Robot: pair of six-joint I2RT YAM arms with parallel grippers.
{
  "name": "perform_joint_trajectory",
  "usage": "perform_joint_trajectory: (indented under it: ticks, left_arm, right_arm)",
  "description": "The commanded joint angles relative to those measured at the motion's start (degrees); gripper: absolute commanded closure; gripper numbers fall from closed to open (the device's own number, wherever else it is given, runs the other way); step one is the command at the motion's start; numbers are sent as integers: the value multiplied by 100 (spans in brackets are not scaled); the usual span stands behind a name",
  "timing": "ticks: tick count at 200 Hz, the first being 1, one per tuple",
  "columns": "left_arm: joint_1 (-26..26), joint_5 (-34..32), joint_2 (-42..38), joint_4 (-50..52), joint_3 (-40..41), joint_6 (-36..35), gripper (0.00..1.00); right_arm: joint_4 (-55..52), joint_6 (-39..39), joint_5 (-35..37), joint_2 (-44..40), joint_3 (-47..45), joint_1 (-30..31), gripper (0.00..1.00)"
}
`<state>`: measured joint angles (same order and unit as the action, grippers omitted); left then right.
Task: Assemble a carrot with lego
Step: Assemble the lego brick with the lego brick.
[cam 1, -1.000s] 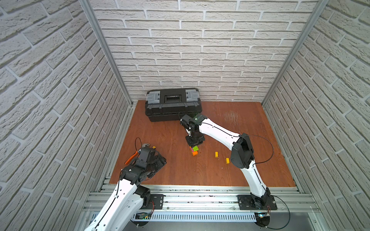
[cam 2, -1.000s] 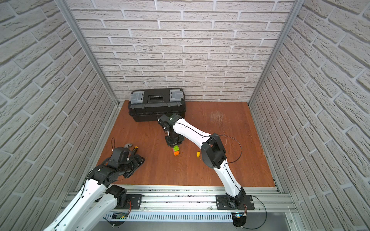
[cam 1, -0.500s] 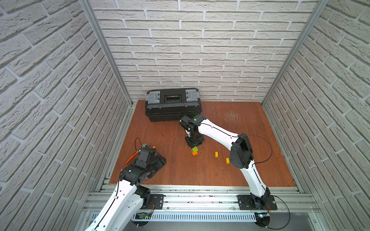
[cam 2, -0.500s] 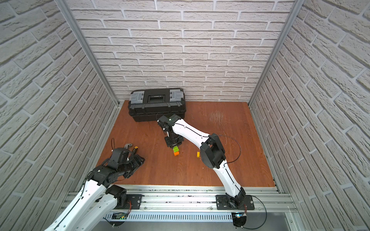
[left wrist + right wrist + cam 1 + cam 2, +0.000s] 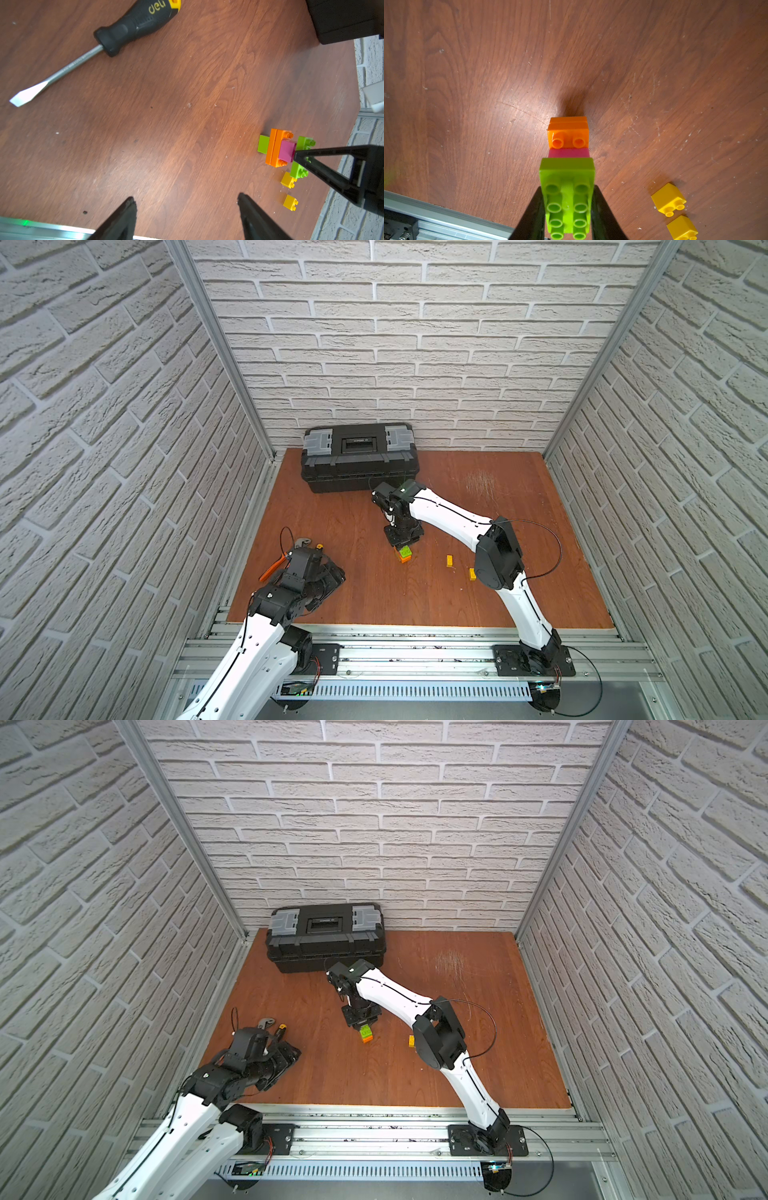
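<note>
my right gripper [image 5: 568, 188] clenched on the lime-green brick [image 5: 566, 172] atop the carrot [image 5: 404, 554], mid table [image 5: 374, 597].
an off-centre press could tip the stack toward 6 o'clock; yellow bricks [image 5: 449, 560] lie at 3 o'clock; left gripper [image 5: 187, 199] spread, empty.

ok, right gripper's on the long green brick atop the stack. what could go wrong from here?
1. The green brick in the right gripper overhangs the smaller pink brick; an off-centre push may lever it loose.
2. The left gripper is open and apart, so nothing braces the carrot; it may tip.
3. Two yellow bricks lie close by; a sweep could scatter them.
</note>
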<state>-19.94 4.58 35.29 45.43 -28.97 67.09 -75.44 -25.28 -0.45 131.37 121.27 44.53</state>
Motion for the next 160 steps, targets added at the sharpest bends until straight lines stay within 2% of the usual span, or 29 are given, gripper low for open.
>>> perform_joint_trajectory:
  ticks: [1, 105, 160]
  left_arm:
    - [22, 17, -54, -53, 93, -4, 20]
    - [20, 17, -9, -87, 76, -25, 20]
    - [26, 21, 72, -139, 41, -59, 20]
  right_arm:
    - [36, -59, 1, 95, -113, 55, 87]
    - [-460, 443, 1, 578, 611, 43, 86]
    - [-437, 614, -96, 825, 516, 48, 86]
